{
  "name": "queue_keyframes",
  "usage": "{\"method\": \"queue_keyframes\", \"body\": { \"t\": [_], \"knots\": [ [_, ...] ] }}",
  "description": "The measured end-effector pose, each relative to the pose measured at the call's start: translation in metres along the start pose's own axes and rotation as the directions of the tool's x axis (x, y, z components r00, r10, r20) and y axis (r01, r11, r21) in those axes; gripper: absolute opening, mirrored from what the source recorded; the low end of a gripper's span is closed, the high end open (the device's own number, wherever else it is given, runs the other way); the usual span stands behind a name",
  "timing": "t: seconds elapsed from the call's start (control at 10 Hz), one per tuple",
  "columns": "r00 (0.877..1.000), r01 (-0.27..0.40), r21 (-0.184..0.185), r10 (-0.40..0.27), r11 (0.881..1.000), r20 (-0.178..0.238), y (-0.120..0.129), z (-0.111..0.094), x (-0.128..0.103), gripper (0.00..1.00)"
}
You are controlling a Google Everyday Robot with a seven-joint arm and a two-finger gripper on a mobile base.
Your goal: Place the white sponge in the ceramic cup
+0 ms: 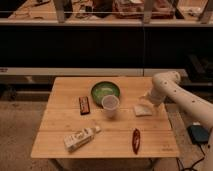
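The white sponge [142, 110] lies flat on the wooden table [60, 127], near its right edge. The ceramic cup [110, 106] stands upright at the table's middle, just in front of the green bowl, about a cup's width left of the sponge. My gripper [147, 99] hangs from the white arm [175, 92], which reaches in from the right. It is just above the sponge's far edge, close to it or touching it; I cannot tell which.
A green bowl [105, 91] sits behind the cup. A brown bar [84, 105] lies left of the cup. A white-labelled bottle [80, 138] lies on its side at the front left. A red elongated object [135, 140] lies at the front right.
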Motion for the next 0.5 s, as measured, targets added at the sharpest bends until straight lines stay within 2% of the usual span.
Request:
{"method": "queue_keyframes", "body": {
  "t": [0.5],
  "knots": [
    [0.998,-0.018,-0.005,0.018,1.000,0.054,0.001,0.029,-0.001,0.80]
  ]
}}
